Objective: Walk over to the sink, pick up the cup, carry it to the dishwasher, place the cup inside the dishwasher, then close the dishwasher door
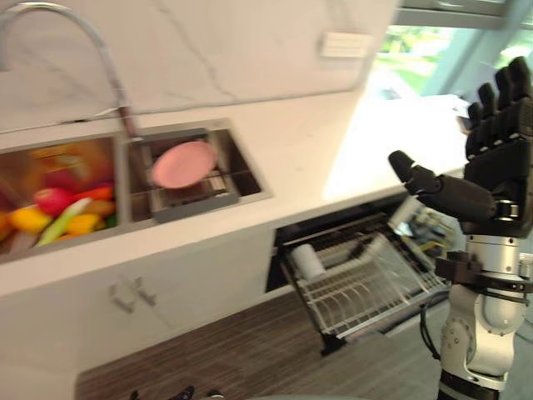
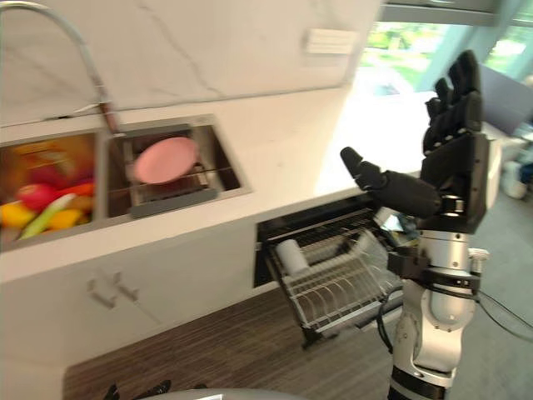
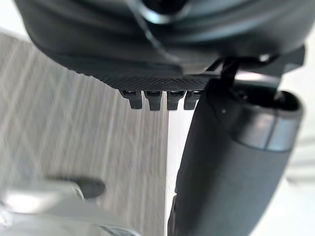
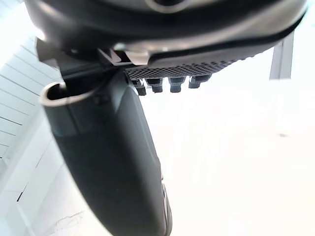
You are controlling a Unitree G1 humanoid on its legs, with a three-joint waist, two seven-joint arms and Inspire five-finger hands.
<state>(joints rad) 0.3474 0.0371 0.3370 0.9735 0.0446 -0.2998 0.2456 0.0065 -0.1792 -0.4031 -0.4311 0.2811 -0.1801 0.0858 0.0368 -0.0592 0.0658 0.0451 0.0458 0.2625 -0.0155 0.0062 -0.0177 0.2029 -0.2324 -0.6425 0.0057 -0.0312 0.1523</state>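
A white cup [image 1: 309,261] lies on its side at the left end of the pulled-out wire rack [image 1: 375,287] of the open dishwasher [image 2: 333,275], under the counter. My right hand [image 1: 498,146] is raised upright to the right of the rack, well above it. It is open, fingers straight and thumb sticking out, with nothing in it; the right wrist view shows its thumb [image 4: 110,157] against a bright background. My left hand [image 3: 147,54] hangs over the wood-grain floor, open and holding nothing.
A double sink [image 1: 250,190] is set in the white counter [image 1: 308,142]. A pink plate [image 1: 183,163] rests on a rack in its right basin, and colourful fruit and vegetables [image 1: 62,212] fill the left one. A curved tap [image 1: 92,42] arches above. White cabinet doors [image 1: 166,292] stand below.
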